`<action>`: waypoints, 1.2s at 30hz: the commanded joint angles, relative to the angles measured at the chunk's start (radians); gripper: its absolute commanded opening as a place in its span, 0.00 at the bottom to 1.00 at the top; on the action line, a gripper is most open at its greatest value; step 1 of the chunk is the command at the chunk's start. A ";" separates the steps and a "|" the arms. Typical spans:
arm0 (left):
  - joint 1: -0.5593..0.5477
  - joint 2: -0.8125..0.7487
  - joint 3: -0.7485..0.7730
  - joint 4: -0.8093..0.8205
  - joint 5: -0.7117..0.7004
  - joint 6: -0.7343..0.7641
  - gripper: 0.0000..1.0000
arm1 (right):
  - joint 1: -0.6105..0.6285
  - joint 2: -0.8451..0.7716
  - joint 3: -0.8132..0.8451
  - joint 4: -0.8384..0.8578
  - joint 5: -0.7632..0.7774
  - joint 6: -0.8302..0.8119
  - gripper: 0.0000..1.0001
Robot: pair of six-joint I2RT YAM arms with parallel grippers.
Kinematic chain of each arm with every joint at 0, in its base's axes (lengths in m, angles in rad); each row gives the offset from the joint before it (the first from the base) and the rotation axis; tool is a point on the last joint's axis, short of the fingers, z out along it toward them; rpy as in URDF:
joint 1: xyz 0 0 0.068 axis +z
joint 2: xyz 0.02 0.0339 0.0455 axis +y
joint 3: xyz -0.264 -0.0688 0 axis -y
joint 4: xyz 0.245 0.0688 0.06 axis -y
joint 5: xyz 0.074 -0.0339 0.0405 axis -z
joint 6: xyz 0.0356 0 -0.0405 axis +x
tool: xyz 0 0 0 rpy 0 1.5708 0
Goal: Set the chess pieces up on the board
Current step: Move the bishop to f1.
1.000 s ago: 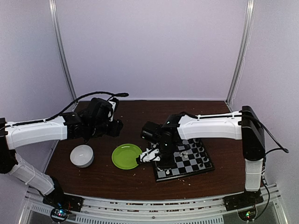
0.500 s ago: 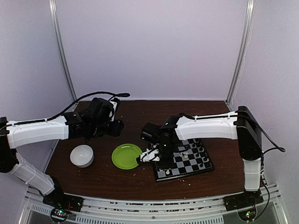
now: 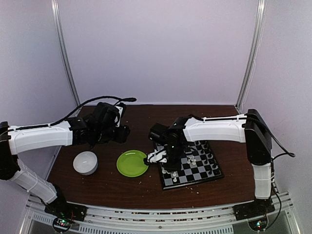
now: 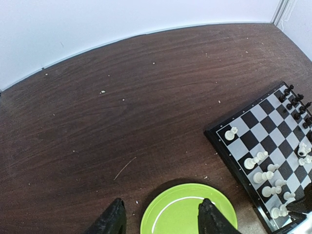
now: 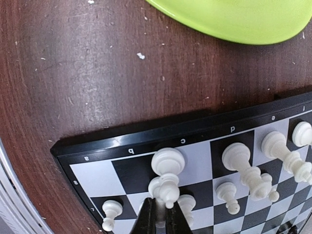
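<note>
White piece (image 5: 167, 165) at the board's (image 5: 122, 140) nine-o'clock side seemed pinched, we judged, in the right gripper (image 5: 162, 208); the left gripper (image 4: 160, 218) hung spread.

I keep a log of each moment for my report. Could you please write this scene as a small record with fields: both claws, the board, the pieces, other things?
left claw: open, holds nothing, above the green plate
right claw: shut on a white chess piece, over the board's corner near the plate
board: right of the plate in the top view
white pieces: several, on the side nearest the plate
black pieces: on the opposite side
white bowl: left of the plate
</note>
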State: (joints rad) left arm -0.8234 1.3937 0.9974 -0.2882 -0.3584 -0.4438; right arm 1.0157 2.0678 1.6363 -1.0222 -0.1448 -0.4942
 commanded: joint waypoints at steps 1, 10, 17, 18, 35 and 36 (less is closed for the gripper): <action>0.007 0.009 0.021 0.042 0.008 0.007 0.51 | 0.002 0.001 0.017 -0.035 -0.054 -0.019 0.00; 0.007 0.019 0.026 0.049 0.016 0.008 0.51 | 0.014 0.001 0.054 -0.048 -0.098 -0.011 0.00; 0.007 0.009 0.017 0.047 0.014 0.007 0.51 | 0.013 0.046 0.114 -0.049 -0.062 0.020 0.00; 0.007 0.008 0.015 0.046 0.013 0.007 0.51 | 0.012 0.053 0.120 -0.050 -0.054 0.024 0.00; 0.007 0.013 0.004 0.060 0.020 -0.002 0.51 | -0.014 0.071 0.127 -0.041 0.002 0.051 0.00; 0.007 0.013 0.003 0.060 0.020 -0.003 0.51 | -0.015 0.073 0.129 -0.043 0.000 0.050 0.00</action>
State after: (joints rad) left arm -0.8234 1.4082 0.9970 -0.2836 -0.3492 -0.4442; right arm 1.0073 2.1304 1.7420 -1.0637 -0.1738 -0.4595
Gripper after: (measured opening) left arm 0.512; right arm 0.069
